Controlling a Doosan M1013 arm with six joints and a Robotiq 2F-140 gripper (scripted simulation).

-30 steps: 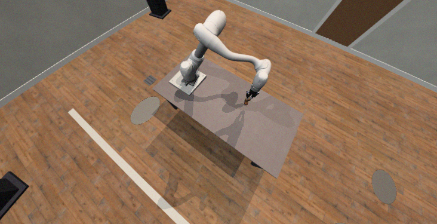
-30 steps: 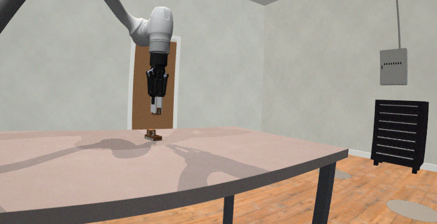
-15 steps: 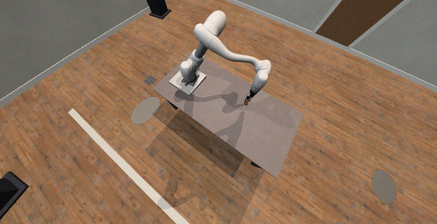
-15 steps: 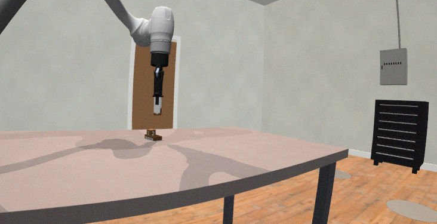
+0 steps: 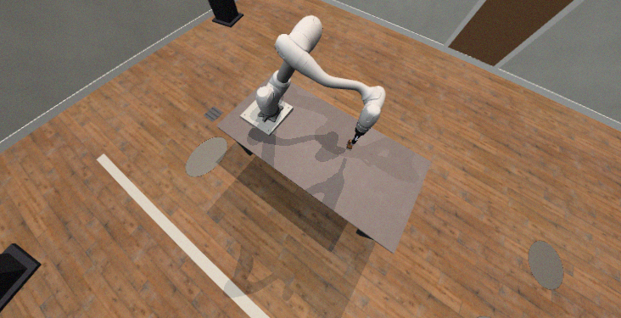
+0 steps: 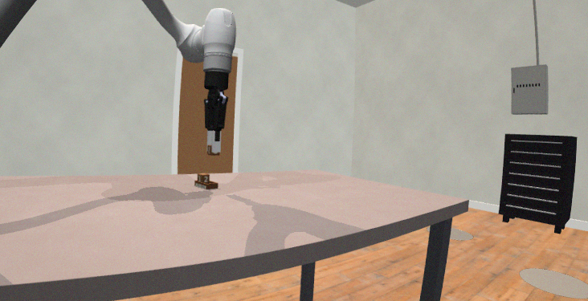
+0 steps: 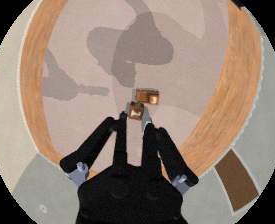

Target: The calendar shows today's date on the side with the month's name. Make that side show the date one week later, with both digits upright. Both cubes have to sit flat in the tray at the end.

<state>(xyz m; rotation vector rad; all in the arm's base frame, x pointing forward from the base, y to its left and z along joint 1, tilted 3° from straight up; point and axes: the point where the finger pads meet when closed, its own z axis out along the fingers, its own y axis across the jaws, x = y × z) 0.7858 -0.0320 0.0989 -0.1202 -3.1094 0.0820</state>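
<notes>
In the exterior view, I had my end effector (image 6: 214, 142) (image 7: 136, 109) clamped on one cube (image 6: 213, 150) (image 7: 136, 111) above the table (image 5: 369, 185) (image 6: 164, 245) (image 7: 198, 65), while the other cube (image 6: 203, 177) (image 7: 153, 99) sat in the tray (image 6: 211, 185) (image 7: 142, 96) below.

Pinkish-grey worktop (image 5: 369, 185) (image 6: 173, 241) (image 7: 188, 90), dark edge, dark legs. On it: arm's pale sq. base plate (image 5: 248, 116) nr one end; small brown tray (image 6: 211, 185) (image 7: 144, 101) w/ cube (image 6: 202, 177) (image 7: 153, 99) in it.
</notes>
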